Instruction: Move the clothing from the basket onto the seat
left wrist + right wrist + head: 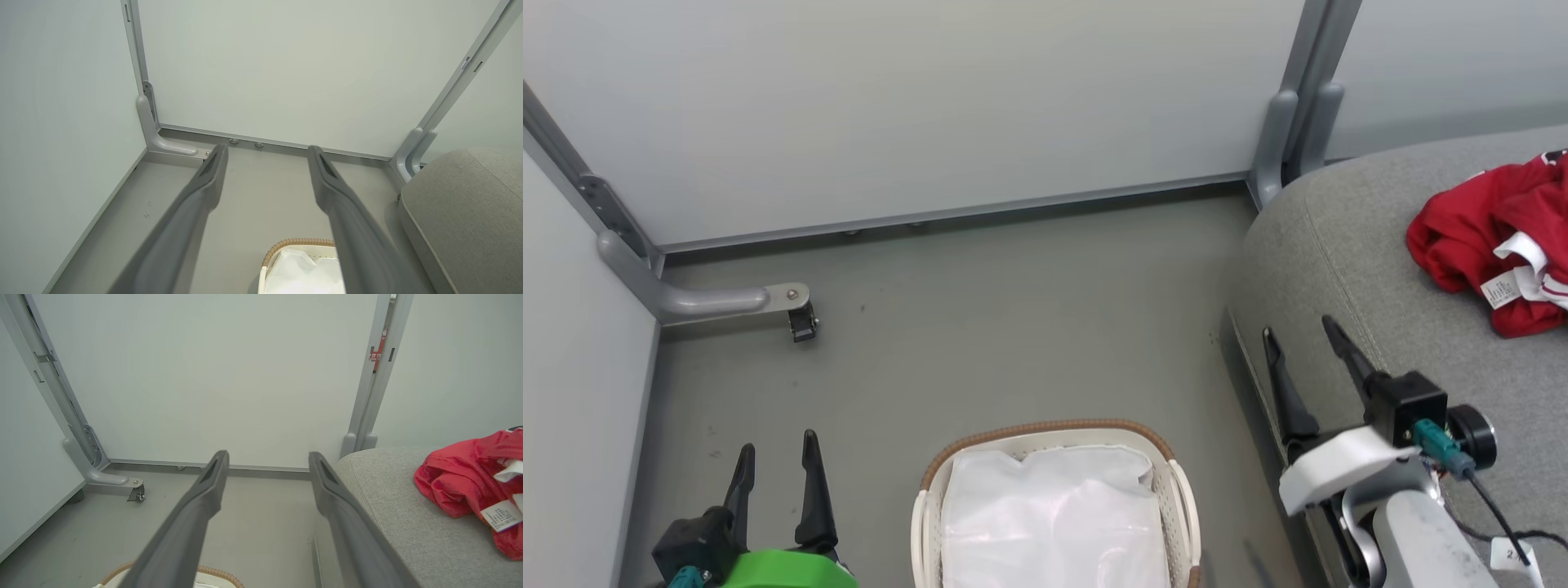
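Right gripper (1297, 328) is spread and empty at the seat (1339, 261) edge, left gripper (778, 441) same; clothing (1462, 237) sits bunched on the seat, ahead and right of the right gripper, so that arm's nearer, and the basket (1045, 426) between them has just liner (1045, 514) visible, looks done to me

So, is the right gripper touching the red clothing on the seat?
Apart. Head view shows bare grey seat between the open right gripper and the clothing.
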Controlling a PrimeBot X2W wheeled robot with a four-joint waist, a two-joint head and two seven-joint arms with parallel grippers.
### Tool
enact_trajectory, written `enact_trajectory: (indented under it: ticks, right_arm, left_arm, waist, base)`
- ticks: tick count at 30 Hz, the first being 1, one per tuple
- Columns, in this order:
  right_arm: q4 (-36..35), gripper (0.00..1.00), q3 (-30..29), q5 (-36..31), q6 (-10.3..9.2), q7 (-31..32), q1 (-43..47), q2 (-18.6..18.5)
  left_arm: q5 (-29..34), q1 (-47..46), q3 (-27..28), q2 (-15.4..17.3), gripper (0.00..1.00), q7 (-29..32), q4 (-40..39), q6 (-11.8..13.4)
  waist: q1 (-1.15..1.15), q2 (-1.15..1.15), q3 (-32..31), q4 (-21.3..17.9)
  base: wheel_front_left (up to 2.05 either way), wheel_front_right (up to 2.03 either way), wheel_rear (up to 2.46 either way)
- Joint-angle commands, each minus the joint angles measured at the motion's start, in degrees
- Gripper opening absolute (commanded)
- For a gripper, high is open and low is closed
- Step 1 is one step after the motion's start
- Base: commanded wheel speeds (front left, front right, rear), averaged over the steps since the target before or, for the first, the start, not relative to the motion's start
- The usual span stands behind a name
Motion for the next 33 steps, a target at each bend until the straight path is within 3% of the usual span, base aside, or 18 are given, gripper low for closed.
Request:
enact_trajectory:
  ticks: [1, 12, 33]
  right_arm:
    - [-0.5, 1.00, 0.5, 0.4, -0.08, 0.0, 1.5, -0.2]
    - [-0.4, 1.00, 2.8, 1.9, -0.08, 0.0, 5.6, -0.2]
    - [-0.2, 1.00, 2.2, 3.2, -0.08, 0.0, 5.0, -0.2]
  left_arm:
    - [-0.2, 1.1, 0.1, 0.1, 1.00, 0.0, -0.4, 0.4]
    - [-1.0, 1.8, -0.5, 0.1, 1.00, 0.0, -0.5, 0.8]
    - [0.5, 1.2, -1.2, 0.1, 1.00, 0.0, 0.8, -0.1]
  waist:
    - [0.00, 0.00, -1.6, 1.0]
    - [0.00, 0.00, -2.6, 1.3]
    - [0.00, 0.00, -2.3, 1.4]
  base:
    - [0.00, 0.00, 0.00]
    - [0.00, 0.00, 0.00]
    - [0.00, 0.00, 0.00]
